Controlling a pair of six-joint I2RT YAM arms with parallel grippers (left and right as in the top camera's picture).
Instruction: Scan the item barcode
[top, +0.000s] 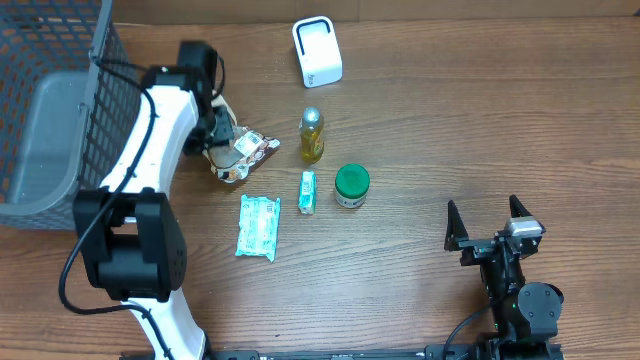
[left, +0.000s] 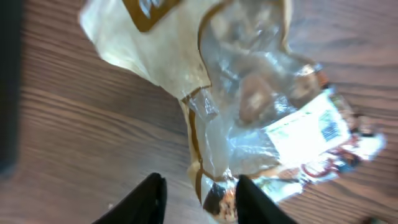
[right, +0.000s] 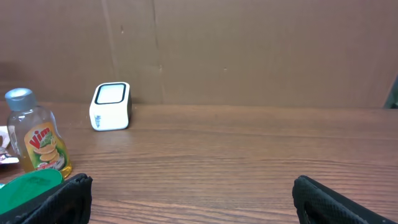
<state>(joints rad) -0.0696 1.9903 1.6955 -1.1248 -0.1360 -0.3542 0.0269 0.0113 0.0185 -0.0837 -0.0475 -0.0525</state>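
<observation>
A crumpled clear and cream snack bag (top: 243, 155) lies on the wooden table left of centre. My left gripper (top: 215, 135) hangs over the bag's left end. In the left wrist view the bag (left: 249, 93) fills the frame, and its white label with a printed code (left: 311, 134) faces up. My left gripper (left: 199, 186) is open; the bag lies on the table below the fingers, touching neither. The white scanner (top: 317, 52) stands at the back. My right gripper (top: 487, 215) is open and empty at the front right.
A yellow bottle (top: 312, 136), a green-lidded jar (top: 351, 186), a small teal box (top: 307, 191) and a teal packet (top: 259, 227) lie near the middle. A wire basket holding a grey bin (top: 50, 120) stands at the left edge. The right wrist view shows the scanner (right: 111, 106) and the bottle (right: 38, 140).
</observation>
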